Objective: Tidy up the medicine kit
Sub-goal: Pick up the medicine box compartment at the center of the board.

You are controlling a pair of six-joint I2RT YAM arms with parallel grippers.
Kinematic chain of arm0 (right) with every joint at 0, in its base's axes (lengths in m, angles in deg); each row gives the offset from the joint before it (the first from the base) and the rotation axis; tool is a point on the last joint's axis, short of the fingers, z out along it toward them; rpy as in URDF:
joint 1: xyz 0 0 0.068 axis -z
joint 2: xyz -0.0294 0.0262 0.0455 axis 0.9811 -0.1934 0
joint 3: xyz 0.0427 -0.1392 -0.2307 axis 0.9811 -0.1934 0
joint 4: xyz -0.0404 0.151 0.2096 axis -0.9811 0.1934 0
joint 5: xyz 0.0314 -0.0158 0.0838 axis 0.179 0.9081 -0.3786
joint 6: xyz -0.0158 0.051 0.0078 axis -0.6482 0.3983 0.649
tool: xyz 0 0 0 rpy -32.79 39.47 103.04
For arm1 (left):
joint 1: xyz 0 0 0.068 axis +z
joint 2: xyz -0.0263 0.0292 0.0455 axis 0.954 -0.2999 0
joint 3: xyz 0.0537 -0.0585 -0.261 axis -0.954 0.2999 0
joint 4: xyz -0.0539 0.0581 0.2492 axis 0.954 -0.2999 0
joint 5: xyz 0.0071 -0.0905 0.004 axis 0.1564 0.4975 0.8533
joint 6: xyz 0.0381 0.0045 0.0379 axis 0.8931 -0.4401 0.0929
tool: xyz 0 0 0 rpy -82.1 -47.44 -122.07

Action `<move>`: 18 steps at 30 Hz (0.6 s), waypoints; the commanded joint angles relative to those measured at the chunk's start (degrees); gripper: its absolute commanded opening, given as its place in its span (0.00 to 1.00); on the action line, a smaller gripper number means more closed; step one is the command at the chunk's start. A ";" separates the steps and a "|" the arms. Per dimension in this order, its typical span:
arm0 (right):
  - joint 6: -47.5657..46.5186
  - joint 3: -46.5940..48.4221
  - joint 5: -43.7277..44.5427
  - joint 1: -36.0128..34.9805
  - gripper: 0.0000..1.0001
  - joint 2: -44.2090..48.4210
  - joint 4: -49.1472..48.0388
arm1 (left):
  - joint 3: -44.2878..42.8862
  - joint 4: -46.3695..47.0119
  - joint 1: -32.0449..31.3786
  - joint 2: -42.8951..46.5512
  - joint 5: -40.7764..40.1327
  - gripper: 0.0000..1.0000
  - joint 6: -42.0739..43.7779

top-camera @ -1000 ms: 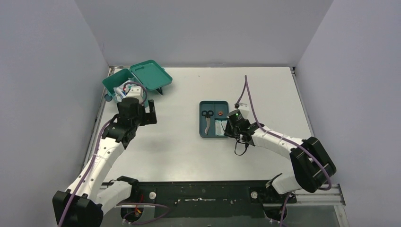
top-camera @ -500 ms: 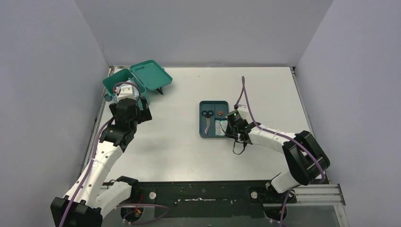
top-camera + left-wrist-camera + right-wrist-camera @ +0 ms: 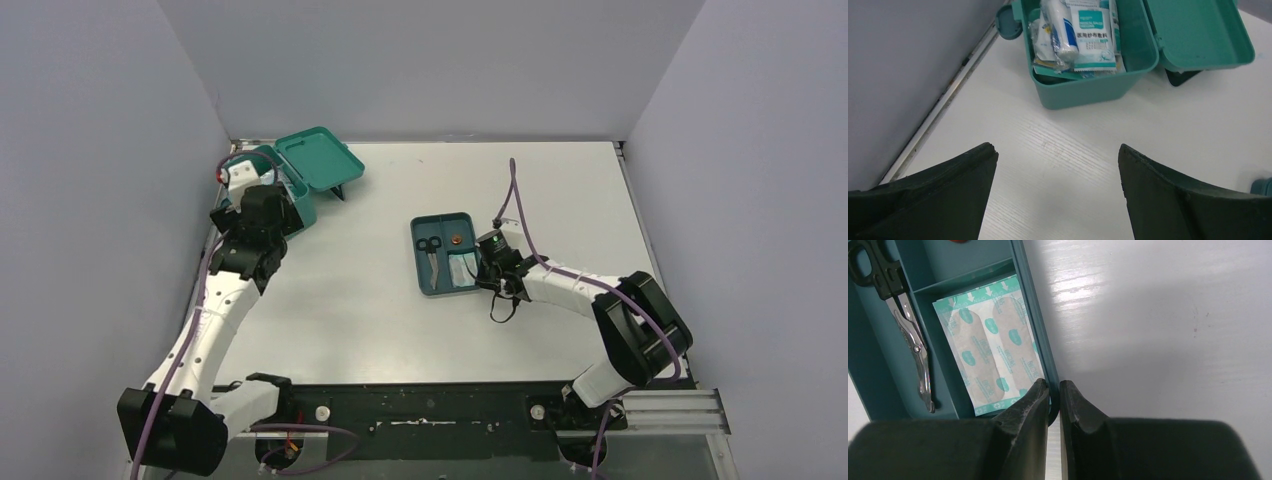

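Two wrist views reveal more, left gripper (image 3: 1057,149) apart, right gripper (image 3: 1054,385) clamped on tray wall (image 3: 1033,320)

light: bright, even, overhead | shadows: soft | glare: on table (image 3: 1088,285) | focus: sharp

**Medicine kit stands open at the far-left corner**

The medicine kit (image 3: 1083,92) is a teal-green rectangular plastic box. It sits upright on the worktop (image 3: 1073,165), near the far-left corner. Its hinged lid (image 3: 1198,30) is swung open to the right, inner face up. A round knob (image 3: 1008,15) juts from its left side. White packets (image 3: 1090,40) fill the box.
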 commanded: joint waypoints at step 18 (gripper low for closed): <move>-2.75 -0.28 -2.81 1.44 0.00 11.62 3.90 | -4.83 15.28 17.81 -15.68 7.57 0.59 -8.48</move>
